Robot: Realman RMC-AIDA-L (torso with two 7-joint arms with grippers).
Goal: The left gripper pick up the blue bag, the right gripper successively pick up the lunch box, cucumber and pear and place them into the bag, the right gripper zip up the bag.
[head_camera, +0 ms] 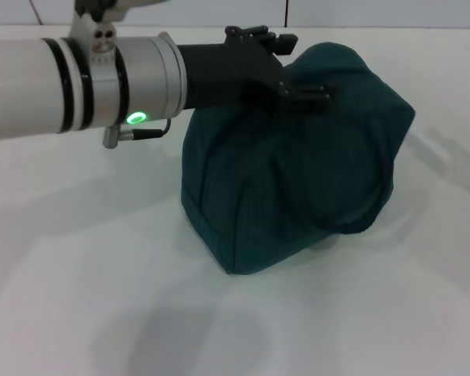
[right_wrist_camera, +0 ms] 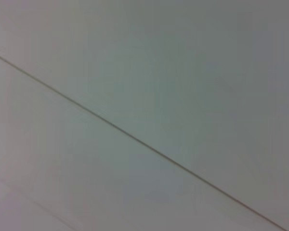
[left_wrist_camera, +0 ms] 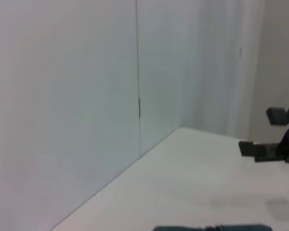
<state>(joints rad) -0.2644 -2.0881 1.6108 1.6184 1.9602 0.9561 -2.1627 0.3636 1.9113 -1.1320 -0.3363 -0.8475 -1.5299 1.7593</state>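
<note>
The blue bag (head_camera: 298,172) stands on the white table in the middle of the head view, its top closed over, with no foil lining showing. My left gripper (head_camera: 307,67) reaches in from the left on its silver wrist with the green light. It is open at the bag's top, and its lower finger (head_camera: 309,95) lies on the fabric. In the left wrist view the right gripper shows two spread fingers with nothing between them, and a strip of the bag (left_wrist_camera: 212,227) shows at the picture's edge. The lunch box, cucumber and pear are out of view.
The white table (head_camera: 102,274) spreads around the bag. A pale wall stands behind it (left_wrist_camera: 86,96). The right wrist view shows only a plain pale surface with a seam (right_wrist_camera: 135,139).
</note>
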